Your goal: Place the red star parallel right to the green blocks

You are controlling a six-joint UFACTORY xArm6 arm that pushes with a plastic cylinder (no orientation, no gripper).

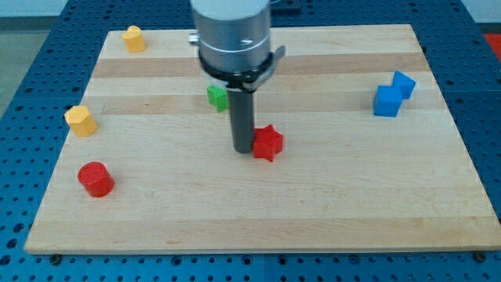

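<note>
The red star lies near the middle of the wooden board. My tip rests on the board right at the star's left side, touching or almost touching it. A green block sits above and to the left of the tip, partly hidden behind the rod and the arm's grey body. Any other green block is hidden from view.
A red cylinder lies at the lower left. Two yellow blocks sit at the left edge and the top left. Two blue blocks touch each other at the right. The board's edge runs along the bottom.
</note>
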